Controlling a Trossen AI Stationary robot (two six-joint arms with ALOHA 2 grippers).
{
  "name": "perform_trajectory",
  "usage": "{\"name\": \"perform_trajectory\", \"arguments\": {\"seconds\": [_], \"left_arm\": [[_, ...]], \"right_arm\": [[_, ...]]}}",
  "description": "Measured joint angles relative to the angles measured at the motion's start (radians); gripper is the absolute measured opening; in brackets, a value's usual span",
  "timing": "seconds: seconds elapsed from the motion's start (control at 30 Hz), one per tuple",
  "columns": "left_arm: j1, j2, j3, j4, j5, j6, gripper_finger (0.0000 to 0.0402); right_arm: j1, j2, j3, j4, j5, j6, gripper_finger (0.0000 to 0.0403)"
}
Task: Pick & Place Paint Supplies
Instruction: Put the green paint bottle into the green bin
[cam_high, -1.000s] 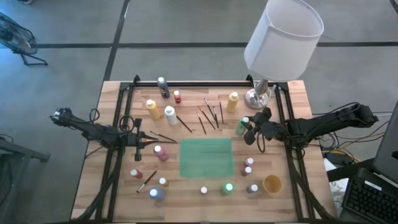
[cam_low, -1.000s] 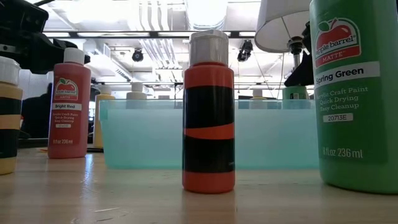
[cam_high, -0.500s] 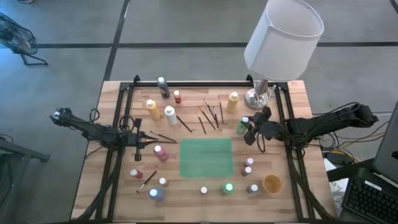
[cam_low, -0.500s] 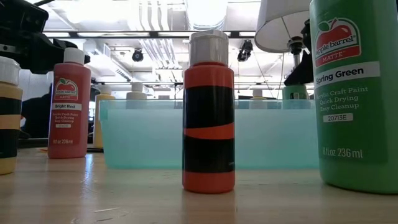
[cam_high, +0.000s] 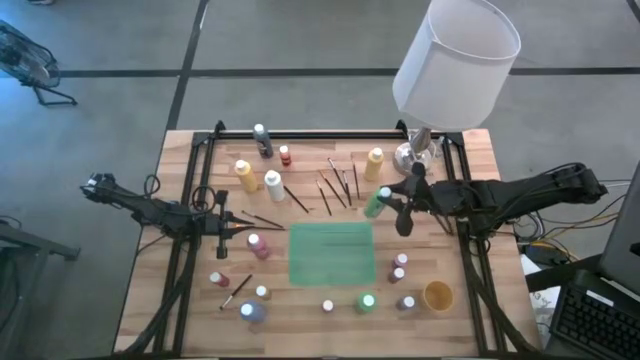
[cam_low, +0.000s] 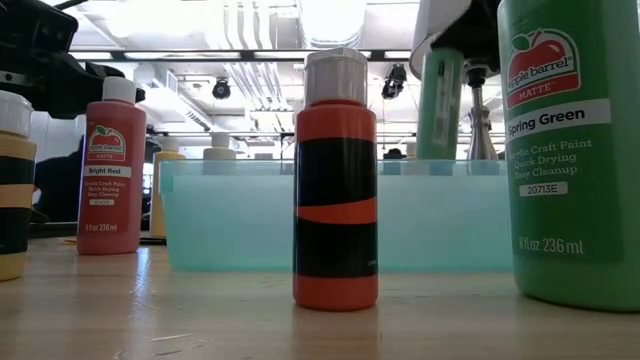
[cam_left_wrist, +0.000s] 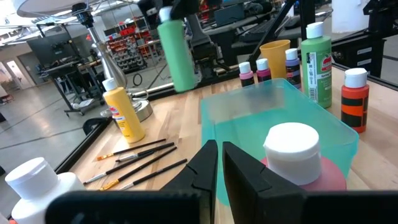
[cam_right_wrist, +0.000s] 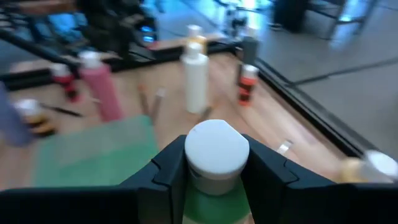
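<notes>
While the left gripper waits with its fingers pressed together at about nine o'clock from the green mat, the right gripper is clamped on a green paint bottle, holding it at roughly one o'clock from the mat's centre, just off the mat's far right corner. From the right wrist view the two dark fingers squeeze the bottle just under its white cap. In the low view that bottle hangs clear of the table, above the teal edge of the mat, and the left wrist view shows it tilted in the air next to the lamp base. The other supplies stand or lie on the wooden table: a yellow bottle and a white bottle at about ten o'clock from the mat, a second yellow bottle at one o'clock near the lamp, a cluster of thin dark brushes at twelve o'clock, a pink bottle close beside the left fingers, and small bottles along the near edge at six o'clock. A tan cup sits at four o'clock.
</notes>
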Motion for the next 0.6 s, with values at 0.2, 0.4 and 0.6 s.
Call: {"name": "perform_trajectory", "arguments": {"seconds": [0.2,0.4,0.6], "left_arm": [[0.000,0.000,0.000,0.000,0.000,0.000,0.0030],[0.000,0.000,0.000,0.000,0.000,0.000,0.0030],[0.000,0.000,0.000,0.000,0.000,0.000,0.0030]], "right_arm": [[0.049,0.026,0.046,0.005,-0.061,-0.001,0.0115],[0.092,0.107,0.046,0.061,-0.063,-0.015,0.0113],[0.106,0.194,0.050,0.071,-0.064,-0.009,0.0118]]}}
